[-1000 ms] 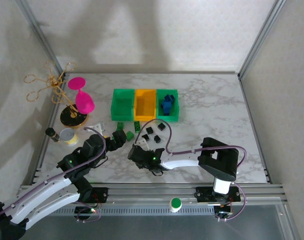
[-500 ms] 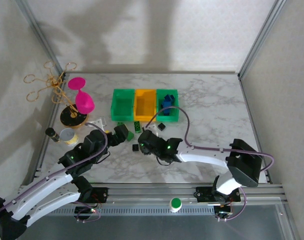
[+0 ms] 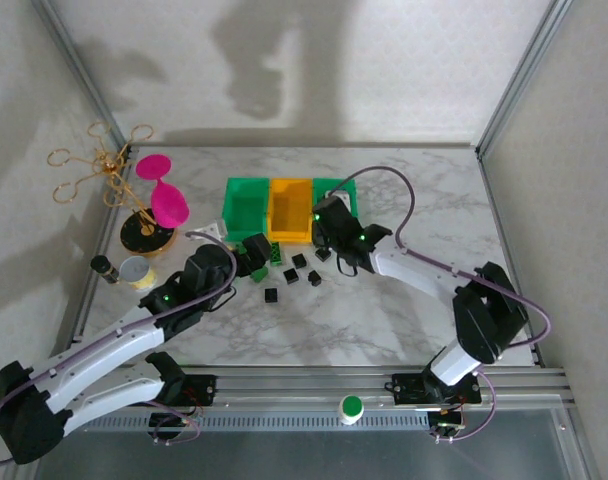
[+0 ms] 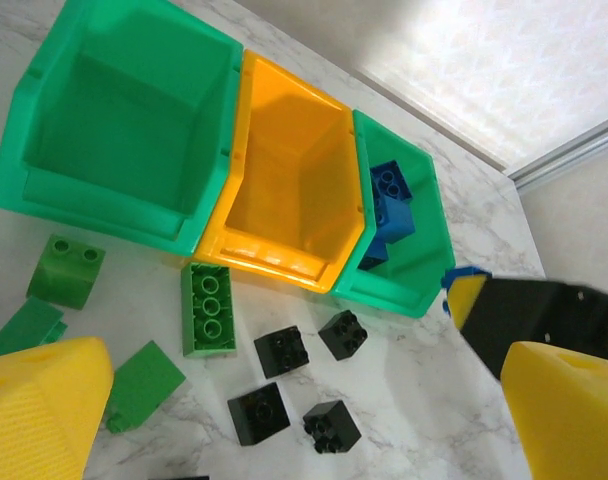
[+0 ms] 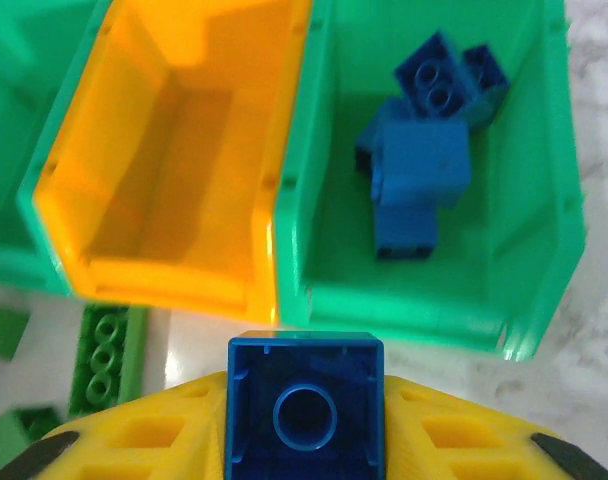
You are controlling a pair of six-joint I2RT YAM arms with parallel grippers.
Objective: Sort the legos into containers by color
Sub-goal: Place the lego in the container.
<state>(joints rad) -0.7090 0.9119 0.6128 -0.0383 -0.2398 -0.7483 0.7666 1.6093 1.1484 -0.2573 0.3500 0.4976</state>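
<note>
Though small, a glossy square blue brick [image 5: 305, 415].

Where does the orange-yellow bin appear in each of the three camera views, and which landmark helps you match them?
Top external: the orange-yellow bin sits just above the picture's centre.
Left wrist: upper centre, seen at a slant.
Right wrist: upper left, open top facing the camera.
Shared landmark: the green bin holding blue bricks, directly beside it on its right in every view.
</note>
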